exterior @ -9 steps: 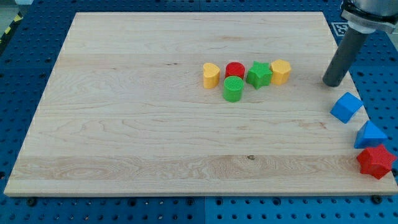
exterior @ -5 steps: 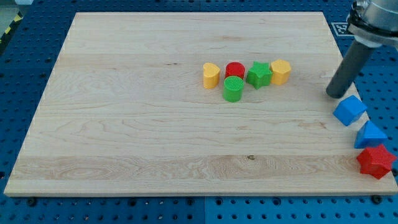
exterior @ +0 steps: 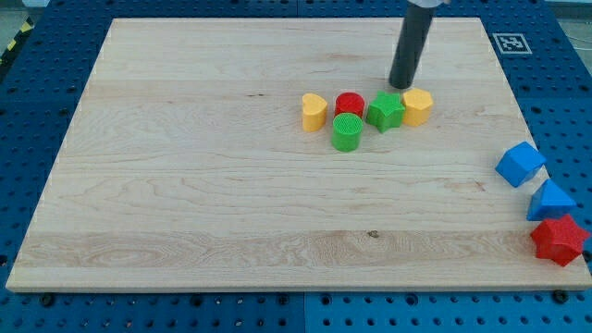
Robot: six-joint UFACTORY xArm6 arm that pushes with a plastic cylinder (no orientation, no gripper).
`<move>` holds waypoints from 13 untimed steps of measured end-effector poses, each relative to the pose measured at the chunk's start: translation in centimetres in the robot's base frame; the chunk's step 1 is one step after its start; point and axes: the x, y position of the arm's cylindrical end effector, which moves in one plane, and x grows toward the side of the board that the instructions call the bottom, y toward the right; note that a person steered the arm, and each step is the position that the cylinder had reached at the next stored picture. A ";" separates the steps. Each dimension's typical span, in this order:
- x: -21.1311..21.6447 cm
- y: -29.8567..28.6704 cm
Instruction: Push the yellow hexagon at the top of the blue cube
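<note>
Wooden board [exterior: 185,203]: pale, grained wood fills most of the view and rests on a blue perforated table [exterior: 18,102].
Rod: a dark straight rod comes down from the view's top, right of centre.
My tip [exterior: 400,86]: it rests on the board just above the gap between the green star and the yellow hexagon, very near both; contact cannot be told.
Pincer: the arm carries none, only the rod, so there is no open or closed state to report.
Yellow hexagon [exterior: 417,106]: it sits at the right end of a cluster of blocks near the board's middle, touching or almost touching the green star.
Green star [exterior: 386,111]: just left of the hexagon.
Red cylinder [exterior: 349,104]: just left of the star.
Green cylinder [exterior: 347,133]: just below the red cylinder.
Yellow block [exterior: 314,111]: rounded on one side, at the cluster's left end.
Blue cube [exterior: 518,163]: at the board's right edge, well apart from the hexagon, lower and to the right.
Blue block [exterior: 551,200]: angular, just below the cube, at the board's edge.
Red star [exterior: 559,240]: just below that blue block.
</note>
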 end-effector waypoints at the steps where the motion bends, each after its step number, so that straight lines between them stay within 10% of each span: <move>1: 1.0 -0.2; 13: 11.6 4.2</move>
